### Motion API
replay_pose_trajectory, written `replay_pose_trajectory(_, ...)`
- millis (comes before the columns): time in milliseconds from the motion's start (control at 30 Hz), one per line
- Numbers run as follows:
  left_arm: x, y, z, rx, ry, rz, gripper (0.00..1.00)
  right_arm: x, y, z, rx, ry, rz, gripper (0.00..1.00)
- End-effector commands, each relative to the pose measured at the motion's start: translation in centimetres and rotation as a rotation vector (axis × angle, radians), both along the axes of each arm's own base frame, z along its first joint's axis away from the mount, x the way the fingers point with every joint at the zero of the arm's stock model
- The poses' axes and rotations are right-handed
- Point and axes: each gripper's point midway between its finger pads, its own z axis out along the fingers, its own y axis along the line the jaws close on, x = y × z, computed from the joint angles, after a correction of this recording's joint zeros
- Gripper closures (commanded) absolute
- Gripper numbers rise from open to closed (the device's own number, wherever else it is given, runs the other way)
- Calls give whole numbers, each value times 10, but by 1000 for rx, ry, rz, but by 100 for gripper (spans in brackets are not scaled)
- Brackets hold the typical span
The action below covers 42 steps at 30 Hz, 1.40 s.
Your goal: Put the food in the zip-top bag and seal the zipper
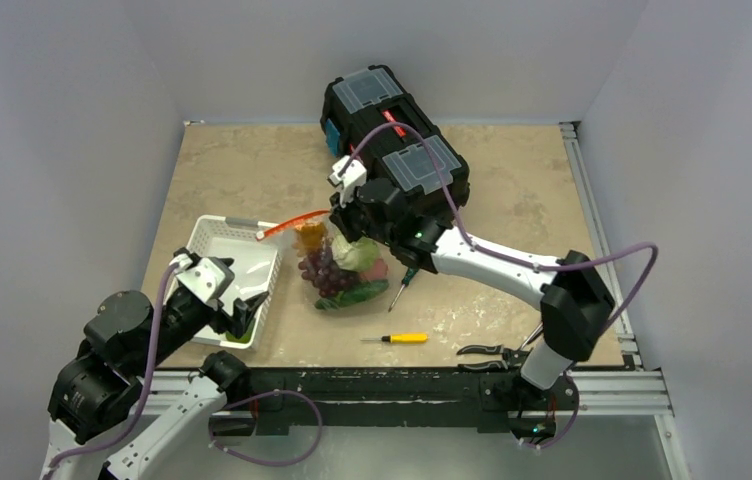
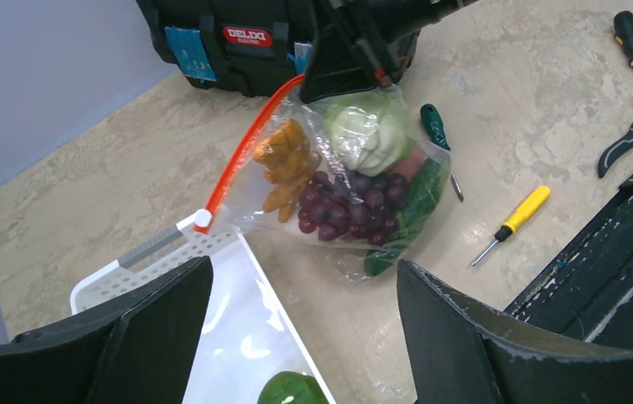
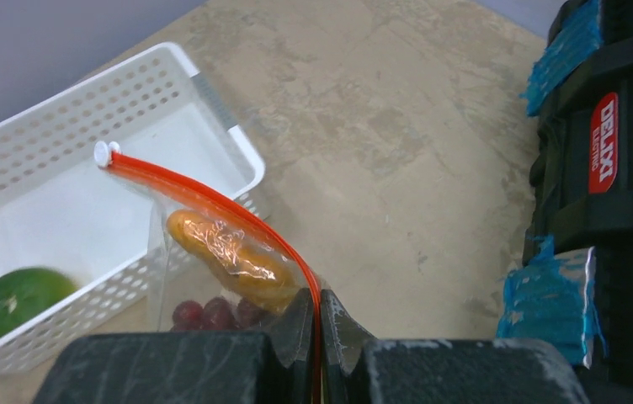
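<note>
Zipper (image 3: 212,202) sits pinched between the right fingers (image 3: 296,324); left fingers (image 2: 153,320) gape empty above the white basket (image 2: 103,282)

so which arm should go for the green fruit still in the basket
Left. The left gripper hangs open over the white basket, the green fruit just below it, while the right gripper is shut on the zipper.

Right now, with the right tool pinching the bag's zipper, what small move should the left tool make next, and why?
Probably lower the open left tool onto the green round fruit in the white basket just below it. It is the only food seen outside the zip-top bag, whose zipper the right tool grips. Whether the mouth is sealed, I cannot tell.
</note>
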Motion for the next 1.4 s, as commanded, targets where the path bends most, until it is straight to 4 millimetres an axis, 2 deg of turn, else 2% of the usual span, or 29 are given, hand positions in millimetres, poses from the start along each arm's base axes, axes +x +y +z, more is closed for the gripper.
replay_pose_trajectory(0,-1,-2,11,-77,-8,12,20,42,2,2,-34,-28,-187,100)
replay_pose_trajectory(133,-6,0,9,-90,1,15,20,65,-7,-8,-116,-45,-308,100)
replay_pose_trajectory(167,-7,1,8,-91,3,19,20,69,-10,-11,-138,-47,-339,97)
replay_pose_trajectory(267,-8,4,6,-96,-1,32,20,71,-14,-17,-172,-47,-360,77)
replay_pose_trajectory(367,-9,6,6,-99,-6,37,19,67,-6,-8,-144,-61,-305,56)
replay_pose_trajectory(567,-8,7,11,-117,-14,46,19,55,-2,28,-111,-102,-272,35)
replay_pose_trajectory(667,-8,7,14,-136,-16,53,17,46,-5,58,-72,-117,-248,27)
replay_pose_trajectory(900,-3,17,30,-182,-69,123,15,20,-34,122,32,-171,-223,9)
replay_pose_trajectory(1033,-1,26,43,-231,-105,173,15,4,-67,153,78,-219,-253,2)
replay_pose_trajectory(1167,-1,38,60,-316,-145,243,11,-11,-108,177,148,-260,-335,1)
replay_pose_trajectory(1367,-4,59,83,-434,-213,343,4,-29,-192,204,192,-327,-561,1)
